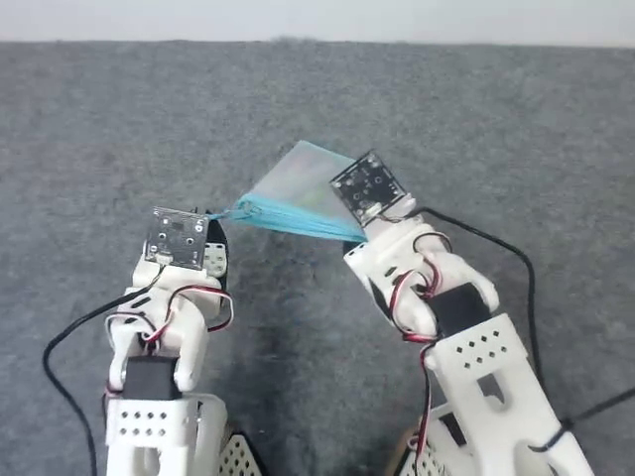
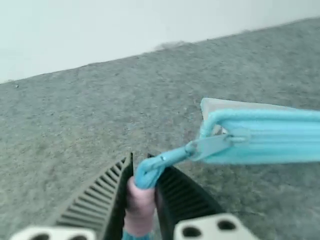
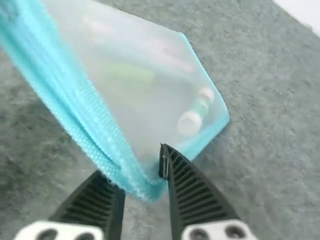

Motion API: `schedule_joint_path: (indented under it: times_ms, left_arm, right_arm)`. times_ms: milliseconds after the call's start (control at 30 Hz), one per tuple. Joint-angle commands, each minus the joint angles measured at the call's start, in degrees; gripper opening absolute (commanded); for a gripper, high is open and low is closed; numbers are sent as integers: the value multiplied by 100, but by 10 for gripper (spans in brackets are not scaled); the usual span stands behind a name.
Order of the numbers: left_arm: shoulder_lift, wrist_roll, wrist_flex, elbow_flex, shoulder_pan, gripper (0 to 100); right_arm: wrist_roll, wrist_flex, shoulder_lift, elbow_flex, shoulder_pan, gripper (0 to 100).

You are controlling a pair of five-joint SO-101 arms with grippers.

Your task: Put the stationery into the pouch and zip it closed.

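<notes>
The high camera sits up above and behind both arms. It looks down over the grey table [image 1: 466, 119] to the far wall [image 1: 317, 20]. The left wrist camera rides just behind the left gripper [image 2: 140, 161] — it looks low and flat across the table toward the far wall, very near the zip pull [image 2: 170, 156]. The right wrist camera looks down past the right gripper [image 3: 136, 165], up close to the pouch [image 3: 135, 85]. All three views share the pouch and the table.

Setting: robotics lab test rig. Bench [image 1: 99, 119] covered in grey felt-like mat, plain white wall [image 1: 317, 18] behind (left arm [image 1: 159, 357] and right arm [image 1: 486, 367]: white shells, exposed wiring).
</notes>
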Motion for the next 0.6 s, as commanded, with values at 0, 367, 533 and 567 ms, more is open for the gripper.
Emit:
schedule_joint_path:
  times_ms: [0,367,533,567]
  left_arm:
    - [-158,79,-246,-145,-255,9]
    - [-149,53,-334,136,202,9]
    - [-158,-123,-176,356,1196,13]
    - [-176,-123,-88,365,1354,19]
  right_arm:
    - [316,-66,-101,-9,699,6]
    - [554,-409,101,-70,1807,6]
    - [765,-374,778,-281,1833,6]
    - [756,-330,857,-325,1833,6]
